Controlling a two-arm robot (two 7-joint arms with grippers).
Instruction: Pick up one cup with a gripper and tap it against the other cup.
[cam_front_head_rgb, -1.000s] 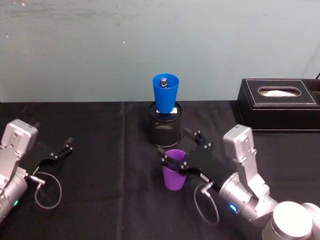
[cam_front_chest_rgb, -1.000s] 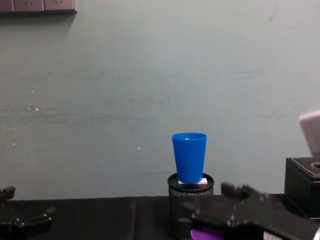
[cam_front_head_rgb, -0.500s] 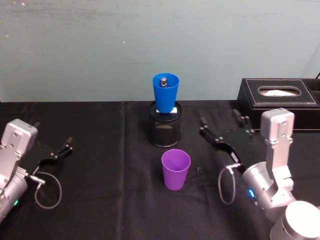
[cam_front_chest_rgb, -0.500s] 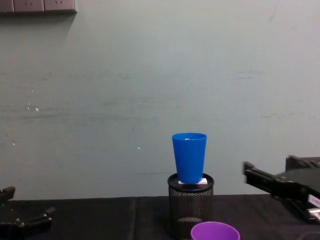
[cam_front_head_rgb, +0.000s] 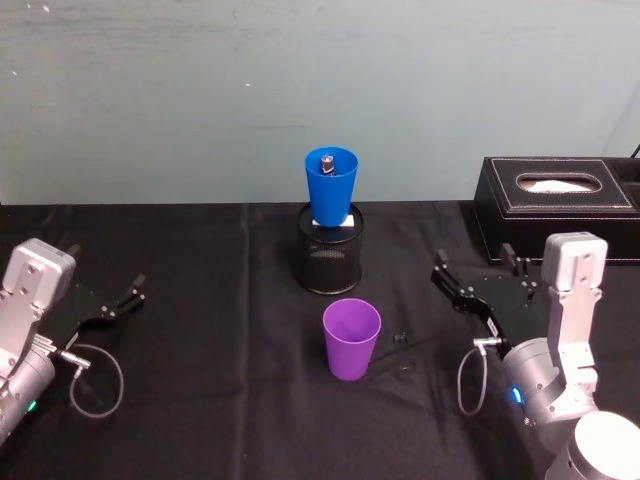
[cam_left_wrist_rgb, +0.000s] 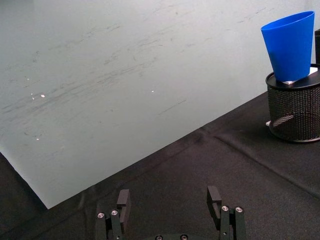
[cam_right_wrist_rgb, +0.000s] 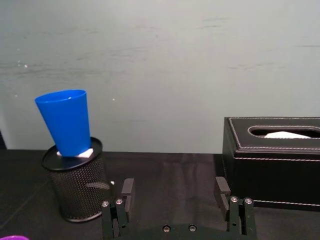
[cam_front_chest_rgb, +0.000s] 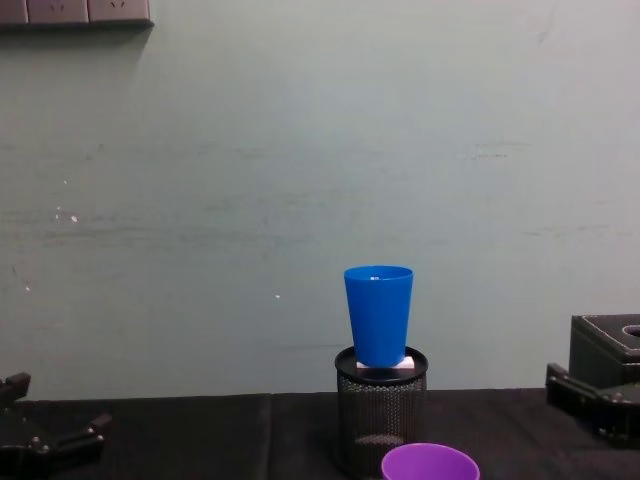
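Black table spreads wide under you, and on its right the tissue box sits back by the wall with a white tissue showing in its slot. Your right gripper hangs low just in front of that box, fingers apart and holding nothing, well right of the purple cup. Your left gripper is parked at the far left edge, fingers apart too, idle. So I read this as the end of the job, the right gripper drawn back from the purple cup: nothing is picked up, no tap under way. The mesh holder stands mid-table with the blue cup perched upright on a white block in its mouth, and there's a small dark thing down inside that cup, too small to name. The purple cup stands upright and empty just in front of the holder. Next you need only keep the right gripper parked at the right, clear of the blue cup, since that perch looks tippy.
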